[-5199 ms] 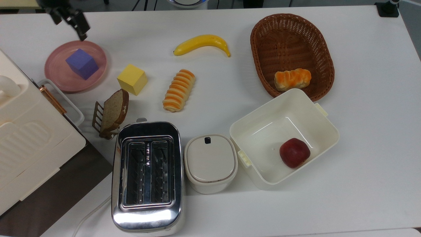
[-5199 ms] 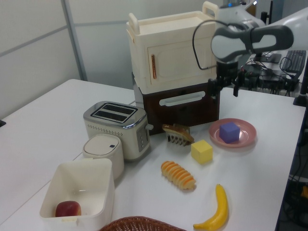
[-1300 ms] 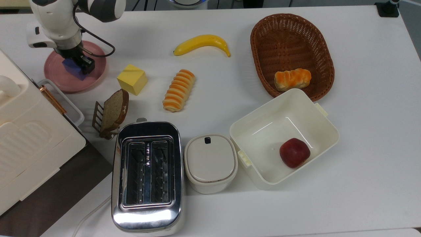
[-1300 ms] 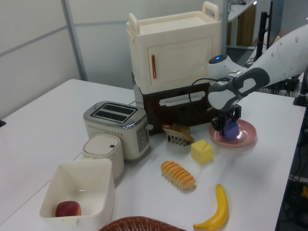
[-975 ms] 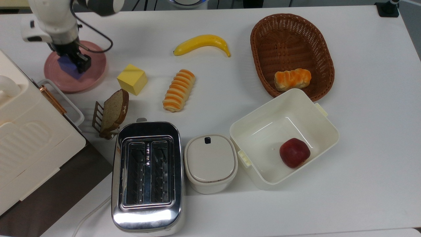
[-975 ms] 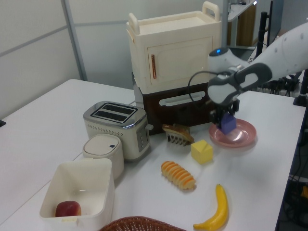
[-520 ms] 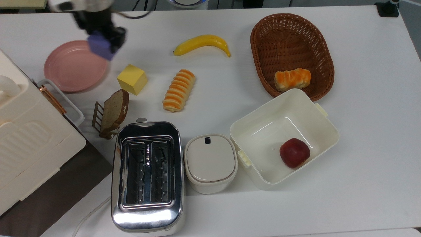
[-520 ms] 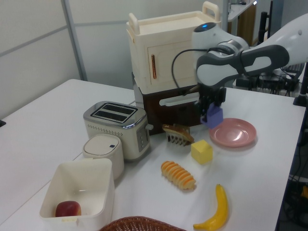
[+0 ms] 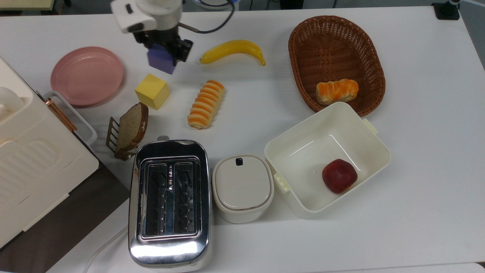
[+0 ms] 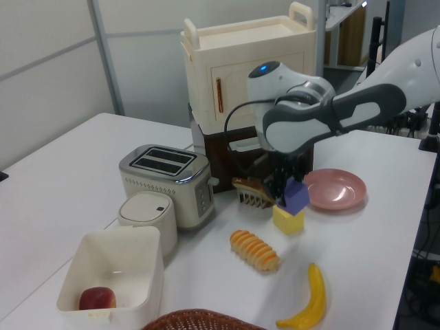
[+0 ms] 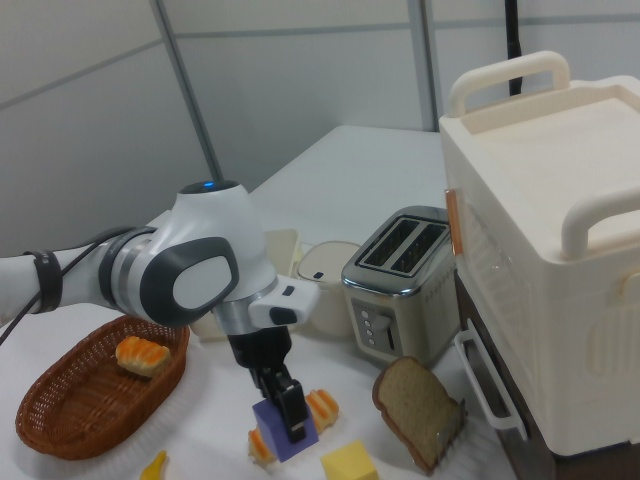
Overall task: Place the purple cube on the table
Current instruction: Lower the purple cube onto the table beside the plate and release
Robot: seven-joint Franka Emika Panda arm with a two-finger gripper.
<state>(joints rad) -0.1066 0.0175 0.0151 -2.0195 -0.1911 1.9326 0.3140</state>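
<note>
My gripper (image 9: pixel 165 56) is shut on the purple cube (image 9: pixel 161 62) and holds it in the air above the white table (image 9: pixel 265 94). In the top view the cube hangs between the bare pink plate (image 9: pixel 87 76) and the banana (image 9: pixel 233 50), just beyond the yellow cube (image 9: pixel 152 91). In the left view the purple cube (image 10: pixel 297 197) hangs right over the yellow cube (image 10: pixel 289 218), left of the pink plate (image 10: pixel 335 189). In the right view a dark finger (image 11: pixel 293 412) crosses the purple cube (image 11: pixel 283 432), which sits tilted.
A striped pastry (image 9: pixel 205 103) lies beside the yellow cube, with a bread slice on a rack (image 9: pixel 130 129) in front. A toaster (image 9: pixel 169 201), a lidded pot (image 9: pixel 242 187), a white bin (image 9: pixel 303 151) with an apple and a wicker basket (image 9: pixel 335 34) stand around. A cream cabinet (image 9: pixel 26 151) fills the top view's left.
The gripper lifted the purple cube off the pink plate and carried it toward the top view's right, past the plate's rim. The plate is now bare.
</note>
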